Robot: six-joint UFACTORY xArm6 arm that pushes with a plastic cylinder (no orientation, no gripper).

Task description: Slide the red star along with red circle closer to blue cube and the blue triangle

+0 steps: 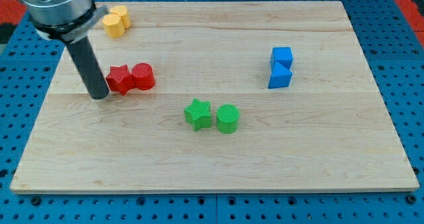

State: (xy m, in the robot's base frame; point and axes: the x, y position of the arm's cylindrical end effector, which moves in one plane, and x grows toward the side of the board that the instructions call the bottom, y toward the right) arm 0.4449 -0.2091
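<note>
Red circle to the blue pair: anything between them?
Camera view: bare board between red circle and blue cube with blue triangle. Green star and green circle sit lower.

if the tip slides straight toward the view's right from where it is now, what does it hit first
My tip sits just left of the red star, so it would likely meet that first, with the red circle touching right behind it.

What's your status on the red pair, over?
My tip at red star's left side. Red circle touching star's right. Blue cube and blue triangle far right; path between looks open.
</note>
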